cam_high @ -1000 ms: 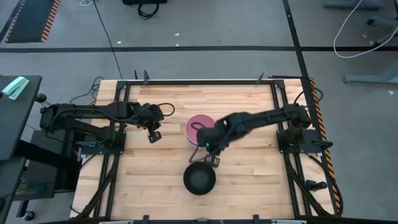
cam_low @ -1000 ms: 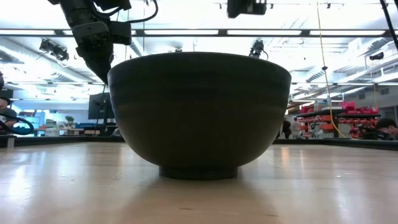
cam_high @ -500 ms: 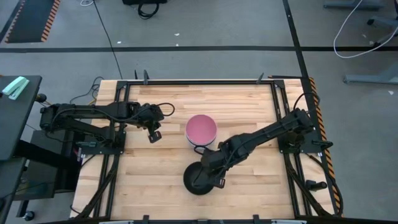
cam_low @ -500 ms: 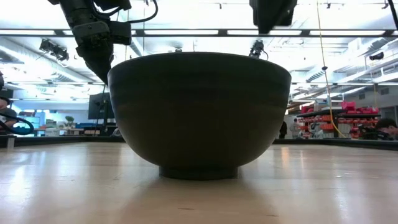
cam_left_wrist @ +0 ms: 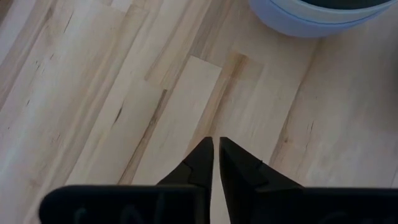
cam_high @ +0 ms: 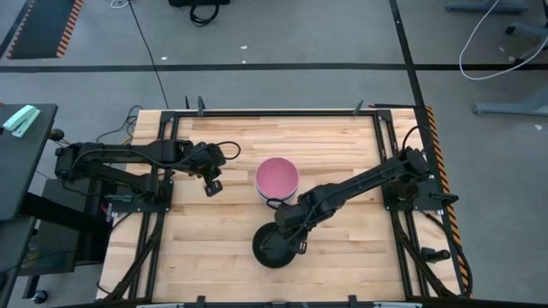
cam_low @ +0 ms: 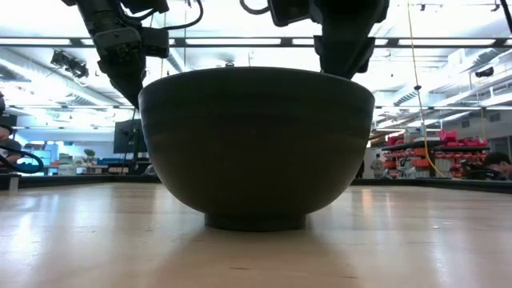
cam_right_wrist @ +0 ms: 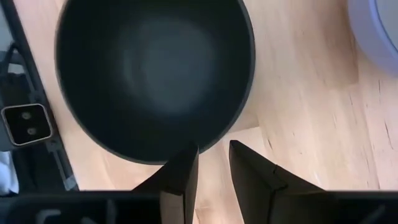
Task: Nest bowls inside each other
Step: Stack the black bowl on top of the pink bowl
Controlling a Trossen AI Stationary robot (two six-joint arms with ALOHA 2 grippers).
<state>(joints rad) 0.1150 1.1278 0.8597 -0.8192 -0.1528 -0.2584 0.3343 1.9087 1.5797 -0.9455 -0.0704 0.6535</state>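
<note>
Partly hidden under the right arm, a black bowl (cam_high: 272, 247) sits near the table's (cam_high: 342, 128) front edge. Over its rim hangs the right gripper (cam_right_wrist: 213, 163), fingers parted, holding nothing. A pink-topped stack (cam_high: 277, 179) sits mid-table; its lower bowls barely show. Beside it waits the left gripper (cam_left_wrist: 215, 155), nearly closed, empty.

Pale butcher-block worktop (cam_high: 223, 248) framed by a black metal rail, standing on grey concrete floor (cam_high: 282, 34) crossed by dark tape lines (cam_high: 257, 66). Hazard-striped mat (cam_high: 38, 26) in one corner; loose cables (cam_high: 488, 38) on the floor. Beyond, long ceiling strip lights (cam_low: 240, 41), red shelving (cam_low: 420, 148), distant monitors (cam_low: 128, 136).
</note>
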